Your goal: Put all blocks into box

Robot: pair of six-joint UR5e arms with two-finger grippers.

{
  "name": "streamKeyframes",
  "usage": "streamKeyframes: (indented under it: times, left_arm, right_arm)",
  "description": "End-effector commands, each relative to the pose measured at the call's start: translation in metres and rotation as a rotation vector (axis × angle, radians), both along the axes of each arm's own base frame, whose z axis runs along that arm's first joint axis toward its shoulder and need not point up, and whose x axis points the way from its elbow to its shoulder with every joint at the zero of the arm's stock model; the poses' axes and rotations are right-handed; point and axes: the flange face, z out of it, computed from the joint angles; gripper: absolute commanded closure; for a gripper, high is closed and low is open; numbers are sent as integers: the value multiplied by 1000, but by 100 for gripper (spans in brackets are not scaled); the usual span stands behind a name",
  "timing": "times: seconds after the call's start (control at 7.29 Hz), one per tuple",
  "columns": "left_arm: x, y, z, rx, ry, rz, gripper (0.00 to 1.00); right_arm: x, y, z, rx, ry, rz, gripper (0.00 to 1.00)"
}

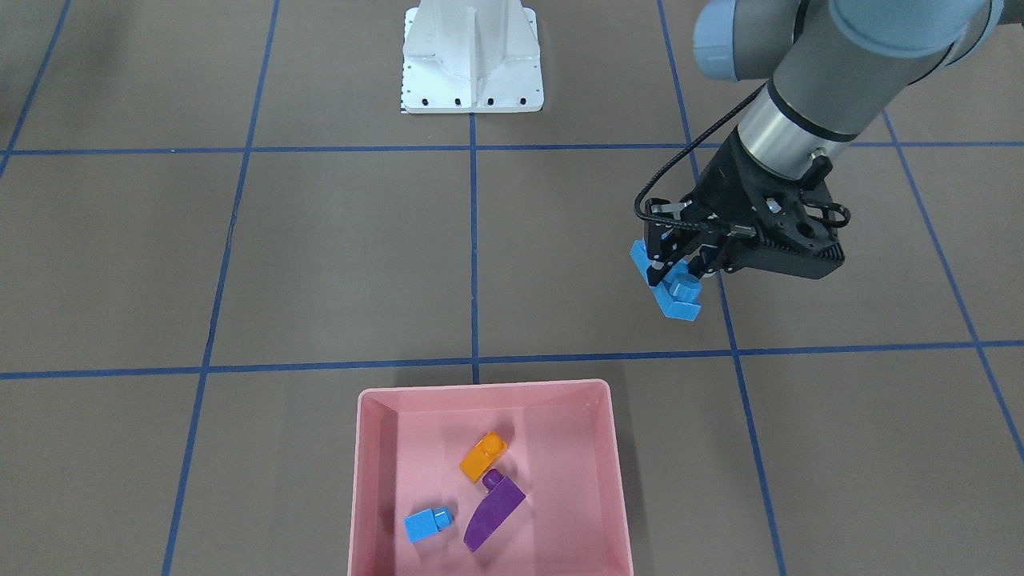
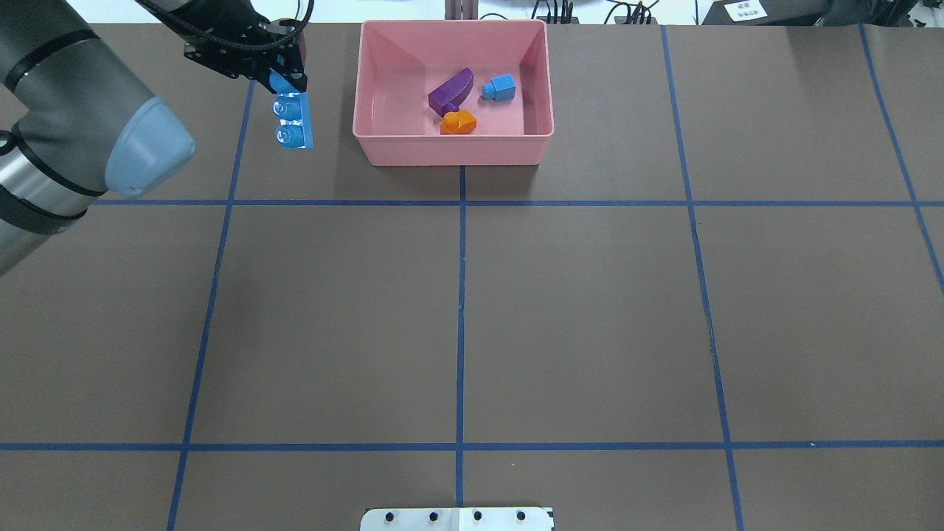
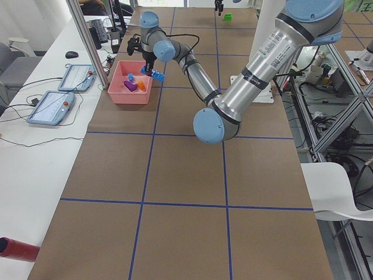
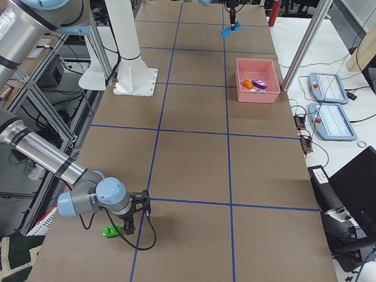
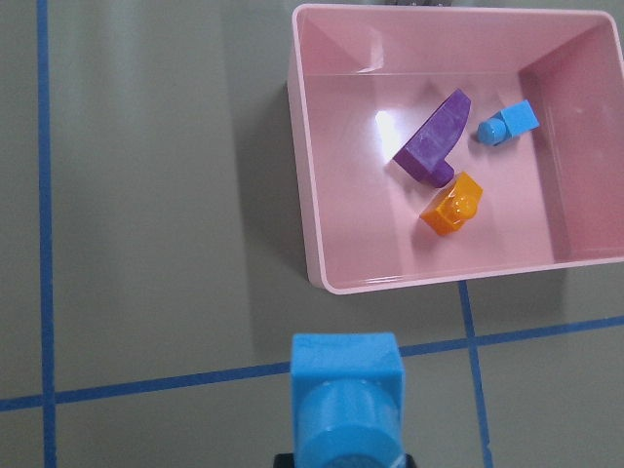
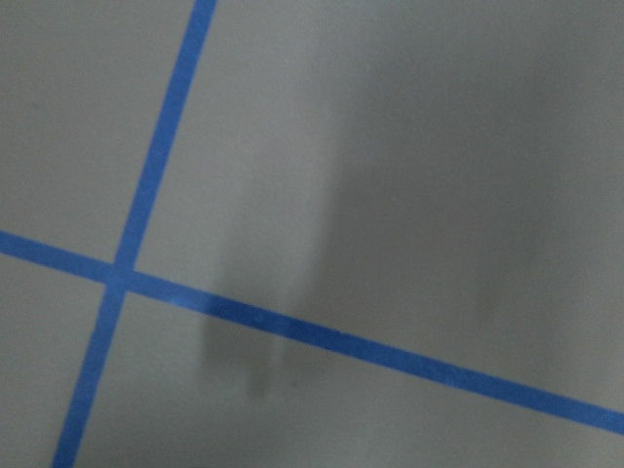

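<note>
Jaws of the left gripper (image 2: pixel 289 72) are clamped on one end of the long blue bar (image 2: pixel 293 122), which hangs clear of the tabletop (image 2: pixel 472 310) with its free end sticking out past them, just left of the box (image 2: pixel 453 141) and outside its rim. You have the orange block (image 2: pixel 458 122), the purple wedge (image 2: pixel 451 91) and the small blue cube (image 2: pixel 500 88) lying inside the box. Far off at the right end, the green block (image 4: pixel 111 231) lies on the tabletop just beside the right gripper (image 4: pixel 132 222), and its jaws stand wide open.
</note>
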Motion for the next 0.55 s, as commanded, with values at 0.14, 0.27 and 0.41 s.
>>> streamKeyframes:
  times: [0.14,0.27,0.41]
  left_arm:
    - [0,-1,-5,7,4,-6,100]
    - [0,-1,-6,10,4,-4,100]
    - [0,-1,-6,10,4,-4,100]
  right_arm:
    - [5,30,43,-91,12,-10,0]
    - [5,33,46,-100,12,-11,1]
    - [6,41,51,-117,3,-11,1]
